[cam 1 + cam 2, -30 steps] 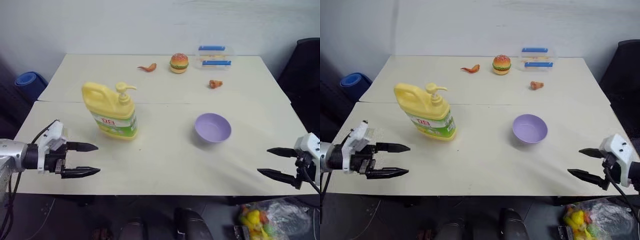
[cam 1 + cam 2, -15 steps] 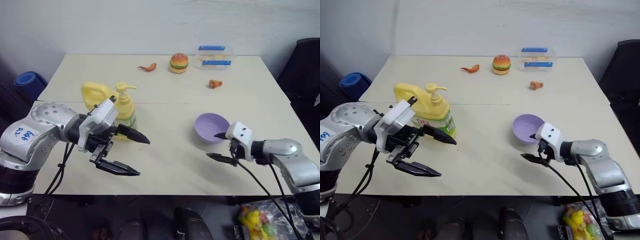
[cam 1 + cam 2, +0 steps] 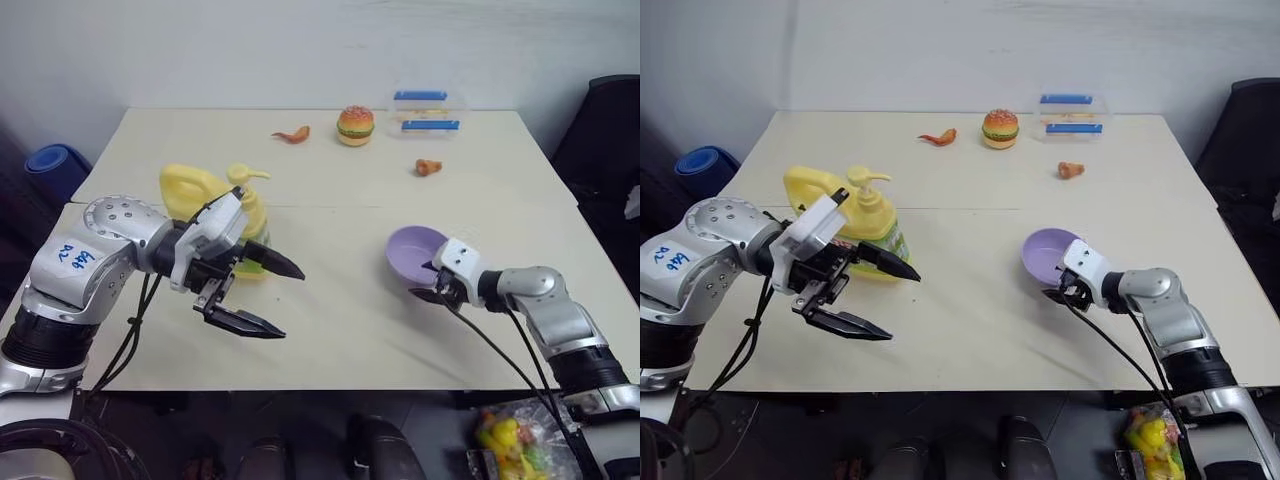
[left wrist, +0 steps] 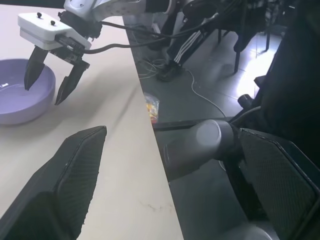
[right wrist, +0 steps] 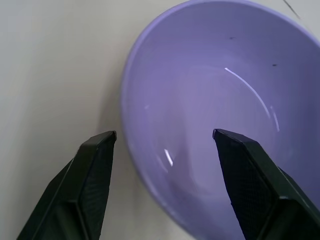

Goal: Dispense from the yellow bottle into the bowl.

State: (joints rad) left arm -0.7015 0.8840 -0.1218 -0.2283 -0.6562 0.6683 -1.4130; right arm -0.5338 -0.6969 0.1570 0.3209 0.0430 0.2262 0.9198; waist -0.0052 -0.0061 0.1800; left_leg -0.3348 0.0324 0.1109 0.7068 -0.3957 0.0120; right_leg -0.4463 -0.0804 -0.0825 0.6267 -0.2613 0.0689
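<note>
We are at the approach step. Right gripper straddles the bowl rim mid-table, fingers apart, not clamped. Left gripper gapes empty beside the bottle, left side. Next: clamp the rim, then reach the pump.

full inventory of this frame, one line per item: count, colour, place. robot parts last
table: 1, cream, carries everything below up to the box.
yellow bottle: 1, yellow with green-and-white label, upright on the table's left half, partly behind the left gripper.
bowl: 1, lavender, right of centre, nothing visible inside.
toy burger: 1, tan and brown, far centre.
clear box: 1, clear with blue clips, far right, beside the burger.
small orange pieces: 2, one left of the burger, one nearer, below the box.
blue roll: 1, off the table, far left.
bag of coloured items: 1, floor, bottom right.
left gripper: 1, black fingers, open, in front of the bottle.
right gripper: 1, black fingers, open, straddling the bowl's near rim.
</note>
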